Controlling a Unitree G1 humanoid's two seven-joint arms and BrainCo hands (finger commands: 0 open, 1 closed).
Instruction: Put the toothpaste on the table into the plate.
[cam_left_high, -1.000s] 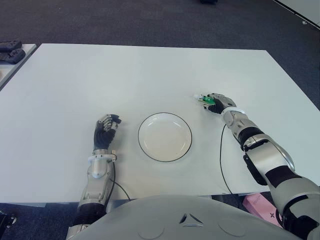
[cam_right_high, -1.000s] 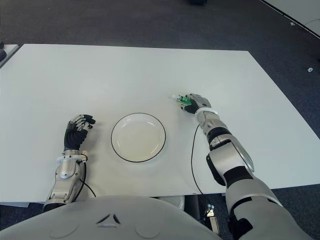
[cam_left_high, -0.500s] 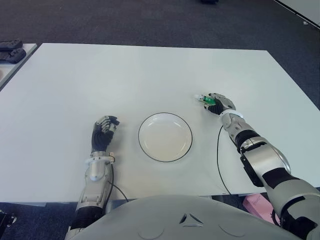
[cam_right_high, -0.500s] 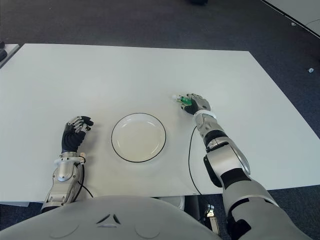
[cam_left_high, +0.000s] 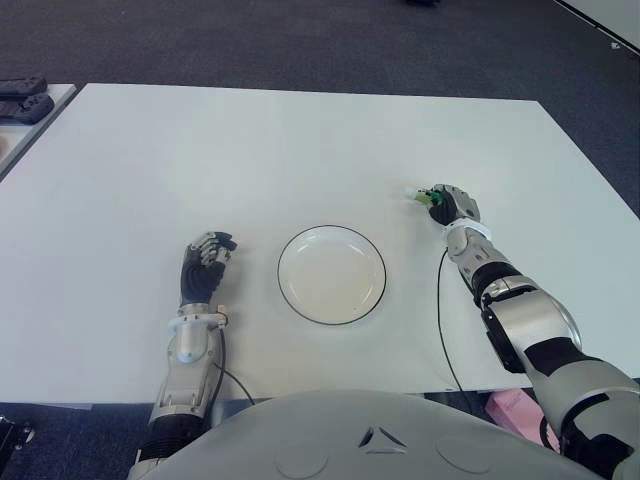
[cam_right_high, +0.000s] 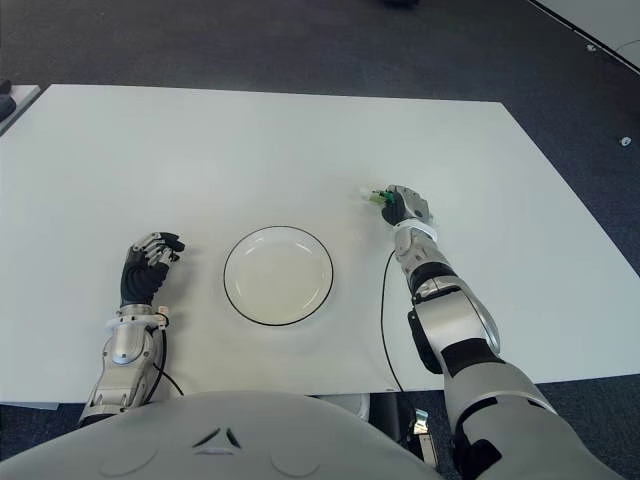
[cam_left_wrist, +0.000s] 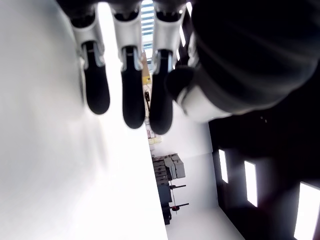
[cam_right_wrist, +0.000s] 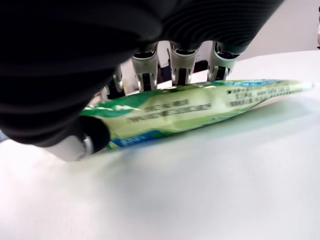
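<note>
Fingers (cam_right_wrist: 181, 62) of right hand (cam_left_high: 452, 206): curled over toothpaste (cam_right_wrist: 200, 102), thumb closing on the tube's near side, tube pinched between them; tube green and white, lying lengthwise along the table (cam_left_high: 300, 140), whether lifted clear of it cannot be told. Fingers (cam_left_wrist: 125, 85) of left hand (cam_left_high: 203, 270): side by side, bent, dark tips close to the white surface, holding nothing. Nearest the body, at centre: white plate (cam_left_high: 380, 281) with a thin dark rim, no contents, flat on the table. Left of plate, near but apart: left hand, wrist and forearm running back toward the body. Right of plate and somewhat farther out: right hand with toothpaste, only the tube's green and white end showing past the knuckles on the side toward the table's middle; toothpaste well outside the plate, apart from its rim. Along right forearm: thin dark cable (cam_left_high: 439, 320) trailing over the table toward the near edge. Beyond the table: dark carpet (cam_left_high: 300, 40). Far left corner: dark objects (cam_left_high: 22, 100) on a separate pale surface, too small to identify.
</note>
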